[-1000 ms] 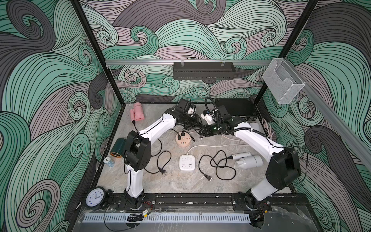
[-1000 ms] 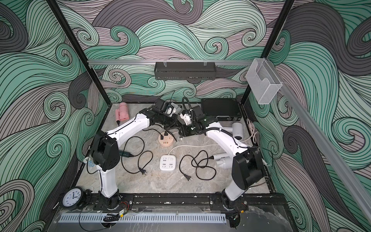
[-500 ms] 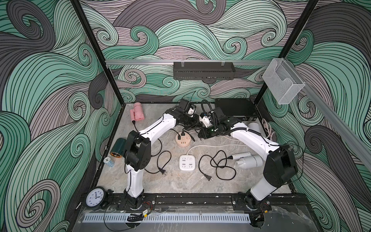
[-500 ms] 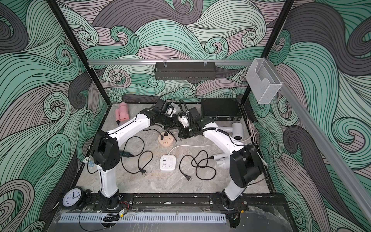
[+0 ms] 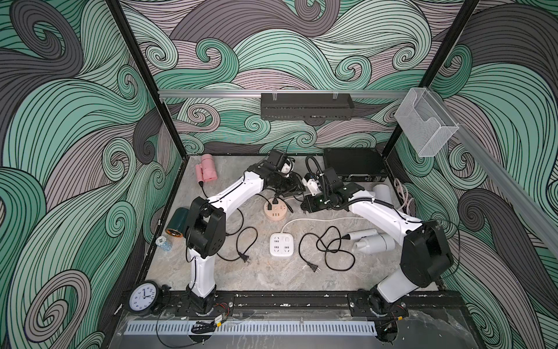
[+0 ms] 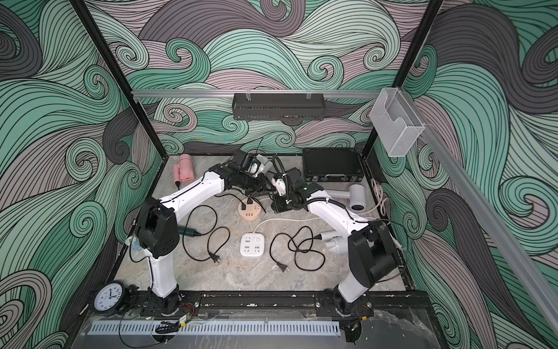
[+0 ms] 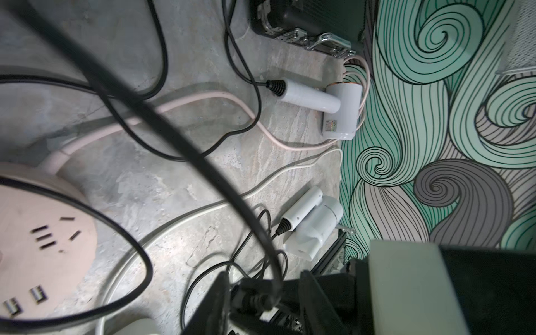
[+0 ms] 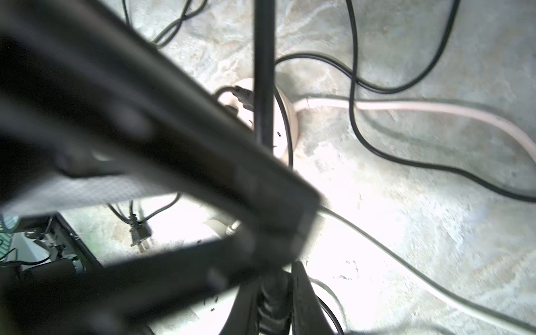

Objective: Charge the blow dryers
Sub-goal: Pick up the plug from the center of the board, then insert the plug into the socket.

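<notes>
On the grey marbled bench [image 5: 271, 281] lie five blow dryers [image 5: 374, 243]: three white along its back and right edges, a dark green dryer [image 5: 176, 222] at the left edge, a pink dryer [image 5: 206, 170] in the back left corner. Near the round peach socket hub [image 5: 275, 210], the right gripper [image 8: 271, 290] clamps a black cord [image 8: 263, 72]; the left gripper [image 7: 262, 278] has its jaws apart around it.

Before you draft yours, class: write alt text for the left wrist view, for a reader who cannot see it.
A black cord arcs across the frame to its plug end between the fingers of the left gripper. Beyond, on the marble table, lie a round peach socket hub and two white blow dryers by the wall.
</notes>
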